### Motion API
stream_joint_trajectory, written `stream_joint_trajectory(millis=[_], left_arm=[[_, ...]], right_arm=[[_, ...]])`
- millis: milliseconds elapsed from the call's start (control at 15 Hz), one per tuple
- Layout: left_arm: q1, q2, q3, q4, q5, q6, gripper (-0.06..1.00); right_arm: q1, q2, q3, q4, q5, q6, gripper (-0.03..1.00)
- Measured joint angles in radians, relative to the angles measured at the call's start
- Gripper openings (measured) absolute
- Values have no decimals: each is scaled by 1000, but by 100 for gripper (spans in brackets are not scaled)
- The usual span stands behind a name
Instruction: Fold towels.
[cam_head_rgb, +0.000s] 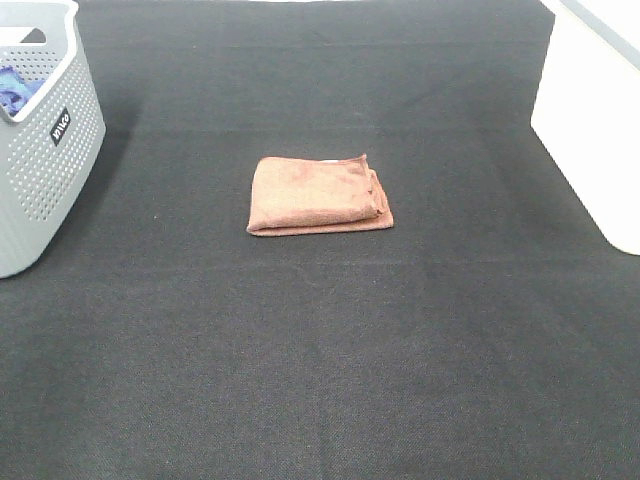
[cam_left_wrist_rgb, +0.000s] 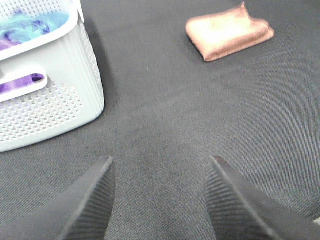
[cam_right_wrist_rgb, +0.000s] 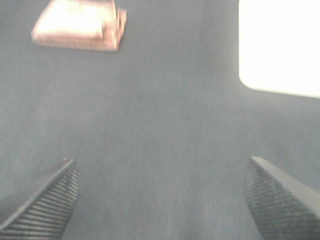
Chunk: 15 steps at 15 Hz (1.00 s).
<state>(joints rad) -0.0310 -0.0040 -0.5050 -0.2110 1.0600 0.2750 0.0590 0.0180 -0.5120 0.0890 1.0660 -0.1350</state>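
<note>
Black woven cloth (cam_head_rgb: 320, 350) covers the whole work surface and serves as the ground for every object shown. Landmark: the folded reddish-brown towel (cam_head_rgb: 318, 196), lying flat at the middle of this cloth as a compact, roughly rectangular packet with several layers stacked; the layer edges show along the side facing the white bin (cam_head_rgb: 590, 130), and one long edge is a smooth fold. A slight corner of fabric sticks up at the packet's far edge. Well apart from the towel, toward the side where the left arm works, stands a grey perforated basket (cam_head_rgb: 45, 150) with a handle slot and a small dark label; blue fabric (cam_head_rgb: 15, 88) is visible inside it. Well apart from the towel on the opposite side stands the white bin, cut off by the frame.

Left wrist view: the left gripper (cam_left_wrist_rgb: 160, 200) hovers above bare black cloth, jaws spread with nothing between them; its ribbed dark fingers (cam_left_wrist_rgb: 92, 205) frame the surface, with the basket just beside and the towel (cam_left_wrist_rgb: 227, 32) farther off, untouched.

Right wrist view (blurred): the right gripper (cam_right_wrist_rgb: 160, 200) likewise has its jaws spread wide and empty, ribbed fingers (cam_right_wrist_rgb: 47, 202) over bare cloth, the towel (cam_right_wrist_rgb: 80, 25) distant and the white bin (cam_right_wrist_rgb: 280, 45) to one side.
</note>
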Motion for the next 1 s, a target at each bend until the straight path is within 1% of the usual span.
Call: stream_joint_trajectory(millis=[200,533,1000], left_arm=[[0,0,0,0,0,0,53],[0,0,0,0,0,0,53],[0,-1,0,0,0,0,53]], right_arm=[[-5,-25,0,0,0,0,85],[-59,-25,0,0,0,0,85],[-62,-25,0,0,0,0,85]])
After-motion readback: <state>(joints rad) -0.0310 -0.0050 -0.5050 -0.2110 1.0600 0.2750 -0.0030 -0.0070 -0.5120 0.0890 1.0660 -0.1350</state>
